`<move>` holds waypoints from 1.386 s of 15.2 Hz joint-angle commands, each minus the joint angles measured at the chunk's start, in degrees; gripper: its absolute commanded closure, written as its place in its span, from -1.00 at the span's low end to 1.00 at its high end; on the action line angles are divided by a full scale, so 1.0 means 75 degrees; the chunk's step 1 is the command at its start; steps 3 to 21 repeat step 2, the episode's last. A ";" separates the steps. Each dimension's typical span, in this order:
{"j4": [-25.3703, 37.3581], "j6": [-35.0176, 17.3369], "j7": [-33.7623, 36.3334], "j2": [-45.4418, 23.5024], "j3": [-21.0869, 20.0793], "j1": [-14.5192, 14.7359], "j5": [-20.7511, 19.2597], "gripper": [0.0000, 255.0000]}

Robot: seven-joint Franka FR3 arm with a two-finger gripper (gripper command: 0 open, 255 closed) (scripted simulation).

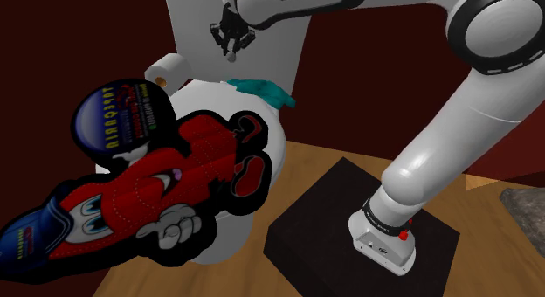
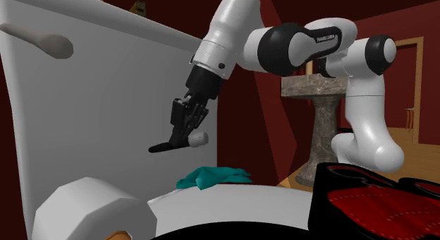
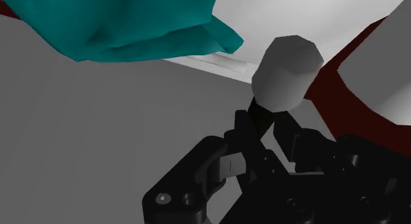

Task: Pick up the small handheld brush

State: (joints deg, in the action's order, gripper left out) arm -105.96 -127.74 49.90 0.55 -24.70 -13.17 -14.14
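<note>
The hand (image 2: 185, 127) is clenched on the brush (image 2: 198, 138), which sits crosswise between the fingers and roughly level. Its dark tip points toward the second exterior view's left, its pale knob toward the right. It is in the air, clear above a teal cloth (image 2: 211, 176) on the white toilet lid (image 2: 247, 203).

Lighting: soft and even, mostly from above (flat-shaded renders).
Arm (image 2: 236, 23): white shell bright on top, grey on its undersides.
Tank (image 2: 106, 104): pale, uniformly lit.
Walls (image 2: 278, 111): dim dark red.
Gripper (image 2: 181, 133): near silhouette, clasped on the brush (image 2: 198, 139), whose white handle end catches light.
Cloth (image 3: 132, 25): teal, darker in the folds.
Stand (image 1: 349, 221): matt black.
Floor (image 1: 498, 260): warm, moderately lit.
</note>
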 commanded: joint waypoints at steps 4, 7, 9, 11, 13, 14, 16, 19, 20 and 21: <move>0.0111 0.0115 -0.0054 0.0016 0.0009 -0.0008 0.0035 1.00; 0.0111 0.0115 -0.0054 0.0016 0.0009 -0.0008 0.0035 1.00; 0.0111 0.0115 -0.0054 0.0016 0.0009 -0.0008 0.0035 1.00; 0.0111 0.0115 -0.0054 0.0016 0.0009 -0.0008 0.0035 1.00; 0.0111 0.0115 -0.0054 0.0016 0.0009 -0.0008 0.0035 1.00; 0.0111 0.0115 -0.0054 0.0016 0.0009 -0.0008 0.0035 1.00; 0.0111 0.0115 -0.0054 0.0016 0.0009 -0.0008 0.0035 1.00; 0.0111 0.0115 -0.0054 0.0016 0.0009 -0.0008 0.0035 1.00; 0.0111 0.0115 -0.0054 0.0016 0.0009 -0.0008 0.0035 1.00; 0.0111 0.0115 -0.0054 0.0016 0.0009 -0.0008 0.0035 1.00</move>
